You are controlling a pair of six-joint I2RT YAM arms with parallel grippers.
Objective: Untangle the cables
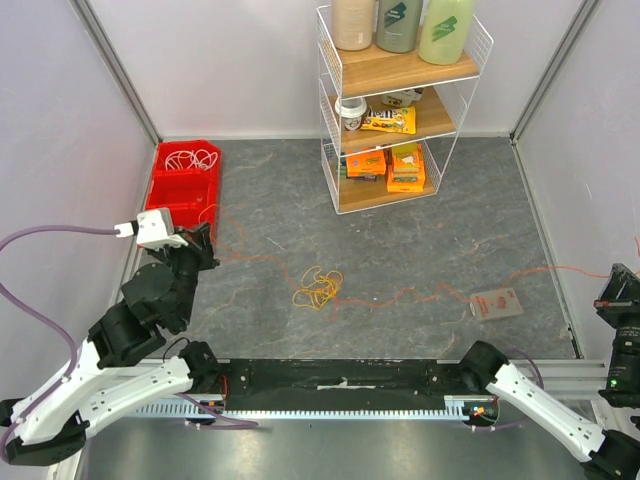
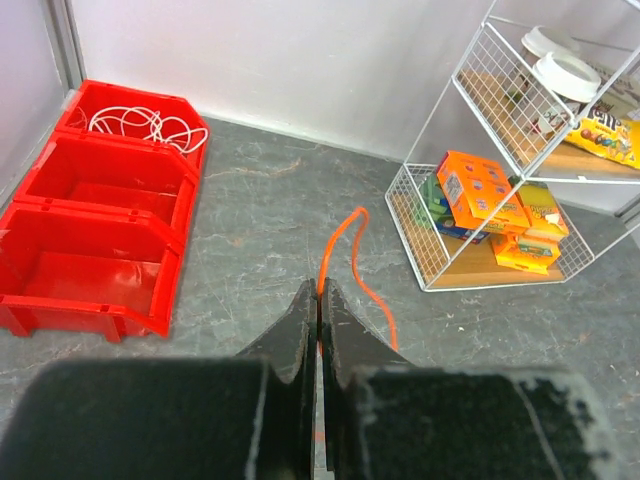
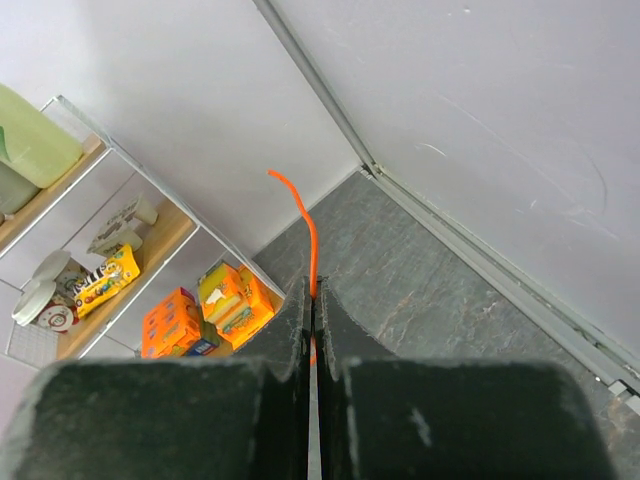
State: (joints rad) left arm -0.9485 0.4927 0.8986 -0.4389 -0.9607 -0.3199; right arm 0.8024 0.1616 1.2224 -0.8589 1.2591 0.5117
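A thin orange cable (image 1: 400, 296) runs across the grey floor from the left side to the far right edge. My left gripper (image 1: 203, 243) is shut on its left part; in the left wrist view the cable (image 2: 345, 235) loops out past my shut fingertips (image 2: 320, 296). My right gripper (image 1: 628, 282) is shut on its other end, lifted at the right edge; a short orange tail (image 3: 308, 225) sticks out of it (image 3: 313, 290). A yellow cable (image 1: 317, 288) lies in a small loose tangle at the middle. A white cable (image 1: 190, 157) sits coiled in the far red bin.
A row of red bins (image 1: 183, 188) stands at the far left. A white wire shelf (image 1: 395, 110) with bottles and boxes stands at the back. A small pale pinkish card (image 1: 495, 303) lies on the right. Walls close in both sides.
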